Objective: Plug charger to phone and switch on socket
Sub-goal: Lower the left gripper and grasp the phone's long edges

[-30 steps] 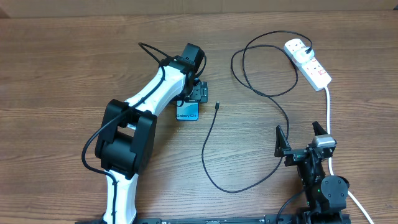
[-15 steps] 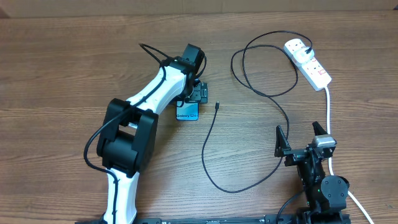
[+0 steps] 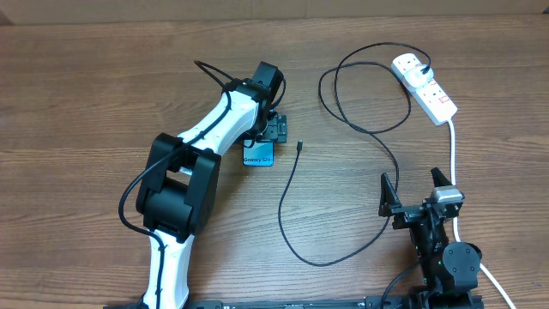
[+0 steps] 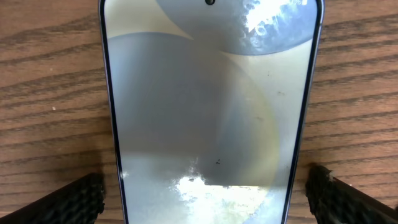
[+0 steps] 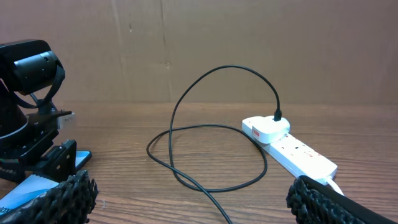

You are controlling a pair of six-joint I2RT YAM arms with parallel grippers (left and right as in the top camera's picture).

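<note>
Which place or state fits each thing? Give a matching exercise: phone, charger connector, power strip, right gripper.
1 phone
2 charger connector
3 power strip
4 right gripper

A open, holding nothing
B far right, white plug in it
C straddled by the open left gripper
D loose on the table, right of the phone

Pairs: 1-C, 2-D, 3-B, 4-A

Wood-grain table (image 3: 103,77): phone (image 3: 258,155), charger (image 3: 280,215), socket (image 3: 426,84) lying on it.

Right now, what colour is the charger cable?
Black cable, white plug seated in the power strip. Shows best in the overhead view.
</note>
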